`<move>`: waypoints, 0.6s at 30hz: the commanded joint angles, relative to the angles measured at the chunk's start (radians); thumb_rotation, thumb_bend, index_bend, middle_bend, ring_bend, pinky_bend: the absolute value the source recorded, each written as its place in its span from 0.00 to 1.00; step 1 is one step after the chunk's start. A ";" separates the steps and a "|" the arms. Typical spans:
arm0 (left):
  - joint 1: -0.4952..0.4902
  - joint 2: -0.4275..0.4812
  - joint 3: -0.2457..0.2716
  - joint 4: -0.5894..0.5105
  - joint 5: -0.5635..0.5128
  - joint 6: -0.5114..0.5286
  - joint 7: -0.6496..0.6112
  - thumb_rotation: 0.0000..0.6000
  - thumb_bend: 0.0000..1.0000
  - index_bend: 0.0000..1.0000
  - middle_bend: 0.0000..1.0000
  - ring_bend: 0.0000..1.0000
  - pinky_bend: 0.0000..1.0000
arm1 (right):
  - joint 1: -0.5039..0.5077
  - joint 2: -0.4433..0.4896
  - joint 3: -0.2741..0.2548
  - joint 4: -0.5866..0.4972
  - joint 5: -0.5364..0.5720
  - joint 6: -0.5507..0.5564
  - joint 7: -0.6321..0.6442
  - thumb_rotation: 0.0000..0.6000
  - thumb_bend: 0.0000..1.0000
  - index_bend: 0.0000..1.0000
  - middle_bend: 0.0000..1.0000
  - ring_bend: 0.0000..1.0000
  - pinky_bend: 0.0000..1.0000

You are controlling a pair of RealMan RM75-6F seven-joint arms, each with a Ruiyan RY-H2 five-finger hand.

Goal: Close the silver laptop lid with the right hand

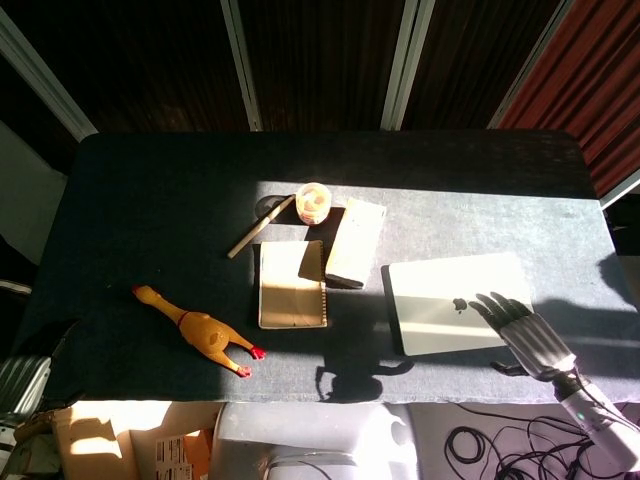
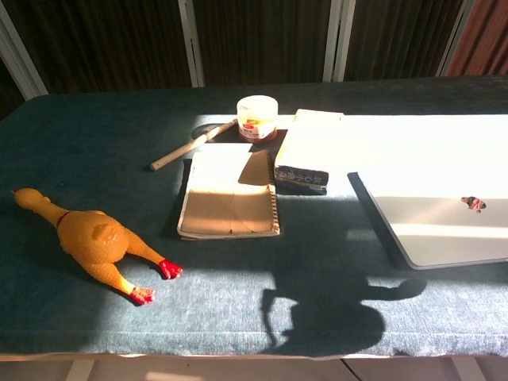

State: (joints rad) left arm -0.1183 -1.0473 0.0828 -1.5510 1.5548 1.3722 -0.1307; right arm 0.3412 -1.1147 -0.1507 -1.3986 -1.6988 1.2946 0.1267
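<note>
The silver laptop (image 1: 452, 300) lies at the right of the table with its lid flat down, logo up; in the chest view the laptop (image 2: 444, 214) fills the right edge and shows no gap at its front. My right hand (image 1: 525, 333) lies with fingers spread on the lid's near right corner, holding nothing. It does not show in the chest view. My left hand shows at the left edge of the head view.
A tan notebook (image 1: 291, 285), a cream box (image 1: 355, 243) and a small jar (image 1: 313, 202) with a wooden stick (image 1: 258, 228) sit mid-table. A rubber chicken (image 1: 200, 330) lies front left. The table's near edge (image 1: 400, 400) runs just below the laptop.
</note>
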 commanded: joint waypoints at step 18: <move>0.126 -0.119 0.002 0.020 0.128 0.270 0.155 1.00 0.05 0.00 0.10 0.05 0.14 | -0.273 -0.047 0.095 -0.148 0.122 0.297 -0.261 1.00 0.10 0.00 0.00 0.00 0.00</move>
State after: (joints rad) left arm 0.0039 -1.1709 0.0848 -1.5333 1.6808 1.6383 0.0239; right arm 0.0703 -1.1628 -0.0558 -1.5493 -1.5726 1.5952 -0.1378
